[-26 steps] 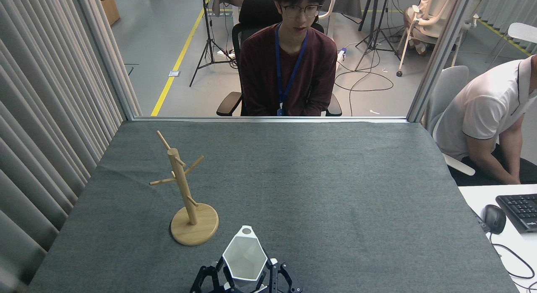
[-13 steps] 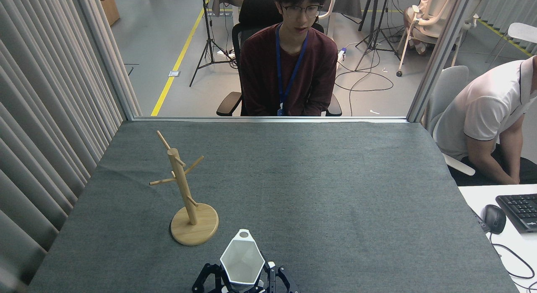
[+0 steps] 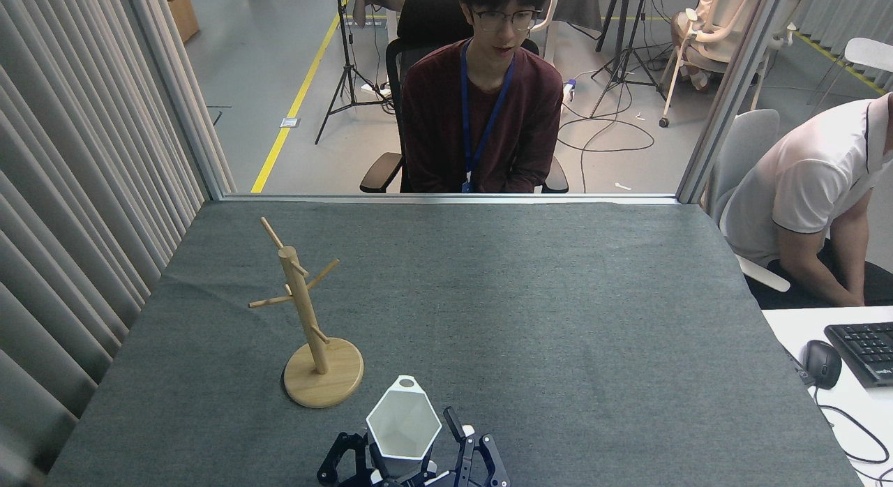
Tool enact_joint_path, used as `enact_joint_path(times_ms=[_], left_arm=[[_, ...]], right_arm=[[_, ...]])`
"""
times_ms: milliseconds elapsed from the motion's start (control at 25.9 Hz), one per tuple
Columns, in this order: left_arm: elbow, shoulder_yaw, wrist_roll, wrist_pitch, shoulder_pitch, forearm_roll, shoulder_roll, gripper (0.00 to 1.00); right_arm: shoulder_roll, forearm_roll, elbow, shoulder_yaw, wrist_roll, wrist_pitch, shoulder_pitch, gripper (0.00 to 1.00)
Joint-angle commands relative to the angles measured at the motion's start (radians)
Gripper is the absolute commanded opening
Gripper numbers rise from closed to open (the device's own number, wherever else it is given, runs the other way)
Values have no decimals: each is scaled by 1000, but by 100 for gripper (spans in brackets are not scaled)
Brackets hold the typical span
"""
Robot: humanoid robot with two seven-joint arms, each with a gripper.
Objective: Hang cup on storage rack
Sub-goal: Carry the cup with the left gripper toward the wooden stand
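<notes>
The white faceted cup (image 3: 403, 425) is at the table's near edge, mouth facing up toward me, its loop tab (image 3: 407, 383) pointing away. My left gripper (image 3: 409, 451) comes in from the bottom edge and is shut on the cup, one black finger (image 3: 452, 424) on its right side and the other low on its left. The wooden storage rack (image 3: 303, 312) stands upright on its round base (image 3: 323, 382), just left of and beyond the cup, with no contact between them. Nothing hangs on its pegs. My right gripper is open beside the cup at the bottom edge.
A grey cloth-covered table (image 3: 530, 319) stretches ahead. A curtain (image 3: 77, 215) borders its left side. A person in a dark red top (image 3: 481, 117) sits behind the far edge. Another person (image 3: 809, 187) sits at right, by a desk with a mouse (image 3: 822, 363) and keyboard (image 3: 865, 351).
The cup dipped slightly, then rose again and tilted a little. The grippers show more above the bottom edge, with the right finger more upright. The rack has stayed put.
</notes>
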Motion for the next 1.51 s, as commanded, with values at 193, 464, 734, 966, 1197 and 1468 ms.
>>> enact_joint_path(times_ms=[193, 464, 734, 966, 1197, 1468], left_arm=[[1, 0, 15, -1, 2, 0, 3, 57], [9, 2, 15, 20, 1, 0, -5, 57], [5, 11, 13, 80, -12, 3, -2, 57], [2, 63, 35, 134, 1, 3, 12, 57], [21, 135, 32, 365, -59, -14, 17, 56], [160, 283, 30, 497, -160, -149, 12, 46]], right_arm=[[20, -102, -94, -129, -55, 40, -47, 99], [8, -274, 4, -410, -1, 46, -78, 99], [-67, -246, 58, -422, 14, 53, -21, 99], [-77, -176, 79, -423, 14, 54, 5, 99], [-90, -163, 96, -423, 19, 53, 0, 99], [-93, -162, 108, -423, 21, 51, -9, 99]])
